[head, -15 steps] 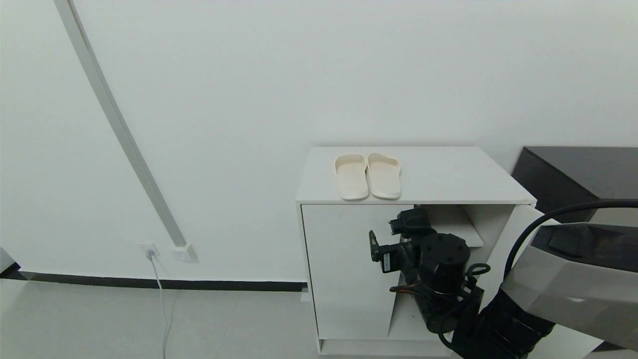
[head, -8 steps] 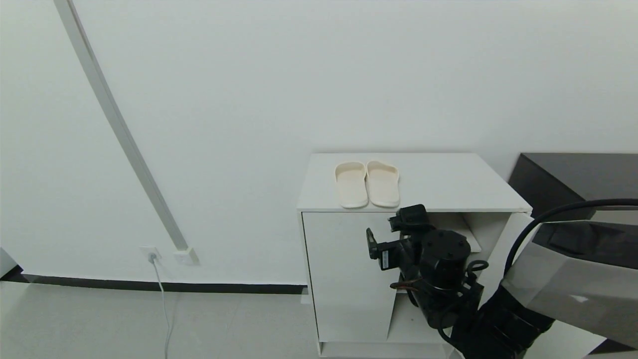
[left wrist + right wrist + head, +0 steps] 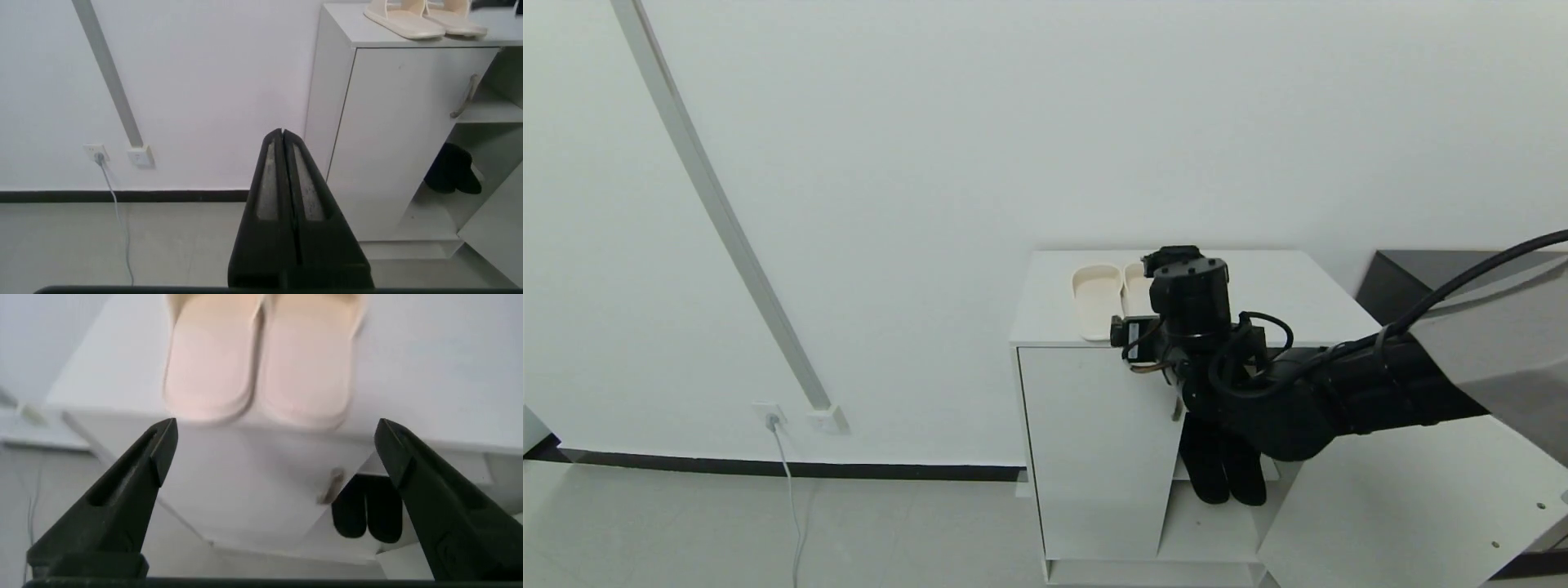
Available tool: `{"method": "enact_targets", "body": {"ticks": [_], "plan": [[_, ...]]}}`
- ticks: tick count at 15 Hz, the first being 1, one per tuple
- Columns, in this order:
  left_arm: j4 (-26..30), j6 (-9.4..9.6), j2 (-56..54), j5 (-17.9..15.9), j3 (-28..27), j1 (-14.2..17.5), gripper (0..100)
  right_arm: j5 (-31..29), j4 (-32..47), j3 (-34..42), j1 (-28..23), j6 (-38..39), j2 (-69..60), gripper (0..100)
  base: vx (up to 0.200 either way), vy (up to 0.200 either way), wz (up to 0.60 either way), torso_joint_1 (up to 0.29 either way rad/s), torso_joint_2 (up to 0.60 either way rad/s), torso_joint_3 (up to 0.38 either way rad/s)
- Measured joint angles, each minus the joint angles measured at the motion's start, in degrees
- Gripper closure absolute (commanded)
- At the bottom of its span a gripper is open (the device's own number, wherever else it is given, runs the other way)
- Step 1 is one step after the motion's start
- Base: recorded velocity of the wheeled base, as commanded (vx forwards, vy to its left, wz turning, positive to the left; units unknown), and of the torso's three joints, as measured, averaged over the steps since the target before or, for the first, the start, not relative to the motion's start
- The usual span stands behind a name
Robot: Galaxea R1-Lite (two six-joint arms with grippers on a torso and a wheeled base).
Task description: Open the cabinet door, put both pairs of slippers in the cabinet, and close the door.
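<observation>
Slippers — the cream pair — lie side by side on the cabinet top, just ahead of and below my right gripper, whose jaws gape wide, spanning both crosswise to their length (my left gripper, pressed shut, hangs well off).

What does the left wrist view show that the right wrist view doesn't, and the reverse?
Left wrist view: the shut left hand and a socket with its cord. Right wrist view: the open right hand, its fingers spread wide. Both: the cream slippers on top of the cabinet, the black slippers inside it, and the door handle.
</observation>
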Motion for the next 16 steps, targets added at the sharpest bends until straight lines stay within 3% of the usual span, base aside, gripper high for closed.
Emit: {"method": "enact_targets", "body": {"ticks": [2,14,16], "plan": [[0.06,0.04,0.0,-0.04,0.0,0.0,100,-0.55,0.33,-2.02,-0.12,0.26,-0.27,0,0.0,0.0,0.0,0.0,0.0,0.0],[0.09,0.11,0.0,-0.06,0.0,0.02,100,-0.38,0.07,-0.94,1.54,0.41,2.04,0,0.2,0.0,0.0,0.001,0.0,0.001],[0.09,0.09,0.0,-0.01,0.0,0.0,100,-0.13,-0.04,-0.44,1.68,0.44,2.89,0,0.0,0.0,0.0,0.0,0.0,0.0]]}}
